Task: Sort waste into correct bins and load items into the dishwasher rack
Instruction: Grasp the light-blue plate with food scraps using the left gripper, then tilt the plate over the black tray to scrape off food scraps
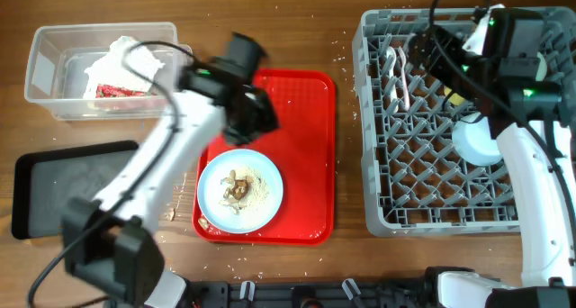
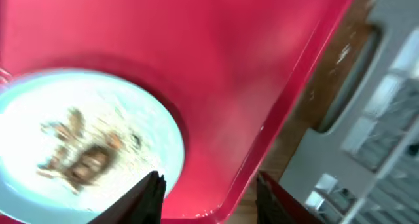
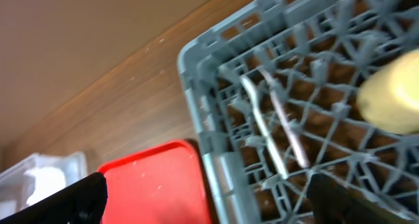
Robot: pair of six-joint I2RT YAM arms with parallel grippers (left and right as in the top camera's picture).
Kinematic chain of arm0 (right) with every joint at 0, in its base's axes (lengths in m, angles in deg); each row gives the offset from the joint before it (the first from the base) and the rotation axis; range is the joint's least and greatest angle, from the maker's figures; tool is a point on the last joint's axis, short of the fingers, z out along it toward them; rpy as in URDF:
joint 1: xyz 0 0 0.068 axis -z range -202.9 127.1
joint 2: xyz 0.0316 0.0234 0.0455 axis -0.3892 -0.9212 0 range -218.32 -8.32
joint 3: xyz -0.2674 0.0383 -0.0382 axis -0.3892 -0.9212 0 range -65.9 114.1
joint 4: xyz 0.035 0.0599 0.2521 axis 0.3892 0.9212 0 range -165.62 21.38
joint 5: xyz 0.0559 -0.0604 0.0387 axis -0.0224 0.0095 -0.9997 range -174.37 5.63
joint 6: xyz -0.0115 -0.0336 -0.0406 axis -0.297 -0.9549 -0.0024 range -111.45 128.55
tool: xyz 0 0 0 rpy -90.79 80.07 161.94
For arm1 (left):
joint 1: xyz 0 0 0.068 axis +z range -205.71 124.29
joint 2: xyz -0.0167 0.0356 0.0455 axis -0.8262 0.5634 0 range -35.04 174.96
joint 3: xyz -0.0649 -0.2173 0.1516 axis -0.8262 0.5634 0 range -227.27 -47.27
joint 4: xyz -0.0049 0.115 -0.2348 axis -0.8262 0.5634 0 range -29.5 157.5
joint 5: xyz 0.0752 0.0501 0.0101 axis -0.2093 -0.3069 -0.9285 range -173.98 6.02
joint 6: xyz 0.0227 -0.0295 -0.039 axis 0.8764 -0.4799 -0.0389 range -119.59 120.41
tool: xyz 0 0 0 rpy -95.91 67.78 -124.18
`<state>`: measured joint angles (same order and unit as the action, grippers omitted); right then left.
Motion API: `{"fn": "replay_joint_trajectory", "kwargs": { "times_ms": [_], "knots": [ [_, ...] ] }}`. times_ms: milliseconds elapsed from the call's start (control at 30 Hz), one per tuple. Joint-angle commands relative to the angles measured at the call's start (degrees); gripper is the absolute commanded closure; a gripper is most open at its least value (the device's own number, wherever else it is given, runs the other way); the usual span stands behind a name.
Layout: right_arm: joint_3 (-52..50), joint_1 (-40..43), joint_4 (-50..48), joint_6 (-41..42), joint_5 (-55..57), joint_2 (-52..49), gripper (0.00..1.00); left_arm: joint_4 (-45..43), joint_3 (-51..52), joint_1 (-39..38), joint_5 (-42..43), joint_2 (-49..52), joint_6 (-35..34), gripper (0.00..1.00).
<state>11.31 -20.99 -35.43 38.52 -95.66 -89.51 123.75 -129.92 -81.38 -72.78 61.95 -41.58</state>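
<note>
A light blue plate (image 1: pixel 239 190) with brownish food scraps and rice (image 1: pixel 238 187) lies on the red tray (image 1: pixel 306 146). My left gripper (image 1: pixel 255 117) hovers open and empty above the tray just beyond the plate; its wrist view shows the plate (image 2: pixel 85 145) under the open jaws (image 2: pixel 209 191). The clear tub (image 1: pixel 54 69) holds white napkins (image 1: pixel 121 60) and a red wrapper (image 1: pixel 117 90). The black tray (image 1: pixel 63 186) lies at the left. My right gripper (image 1: pixel 432 51) is open over the grey rack (image 1: pixel 378 164), which holds white cutlery (image 3: pixel 272 122), a yellow-green cup (image 3: pixel 393 99) and a pale bowl (image 1: pixel 475 139).
Rice grains are scattered on the wood between the red tray and the rack (image 3: pixel 216 132). The red tray's edge also shows in the right wrist view (image 3: pixel 150 185). The right arm and cables cross the rack's right side.
</note>
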Motion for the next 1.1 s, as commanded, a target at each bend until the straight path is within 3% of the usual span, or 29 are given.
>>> {"fn": "replay_joint_trajectory", "kwargs": {
  "times_ms": [0, 100, 200, 400, 700, 867, 1067],
  "knots": [
    [0.09, 2.23, 0.33, 2.14, 4.44, -0.02, 0.0, 1.22, 0.7, -10.19, -7.43, 5.33, -16.48, 0.57],
    [0.09, 2.89, 0.74, 2.12, 4.22, -0.02, 0.0, 3.08, 0.7, -16.65, -15.37, 10.34, -27.43, 0.56],
    [0.09, 2.89, 1.53, 1.92, 4.24, -0.02, 0.0, 5.46, 0.96, -17.29, -22.05, 13.84, -33.92, 0.57],
    [0.09, 2.89, 1.4, 1.64, 4.55, -0.02, 0.0, 1.62, 0.96, -15.65, -22.84, 20.24, -33.92, 0.56],
    [0.09, 2.89, 1.46, 1.53, 5.16, -0.02, 0.0, -0.87, 1.01, -13.94, -22.86, 23.28, -33.46, 0.63],
    [0.09, 2.89, 1.4, 1.55, 7.1, -0.02, 0.0, -0.7, 1.01, -13.94, -23.02, 23.78, -31.76, 0.94],
    [0.09, 2.89, 1.42, 1.68, 11.32, -0.02, 0.01, 4.81, -1.77, -13.94, -28.26, 23.76, -31.74, 0.96]
  ]
}}
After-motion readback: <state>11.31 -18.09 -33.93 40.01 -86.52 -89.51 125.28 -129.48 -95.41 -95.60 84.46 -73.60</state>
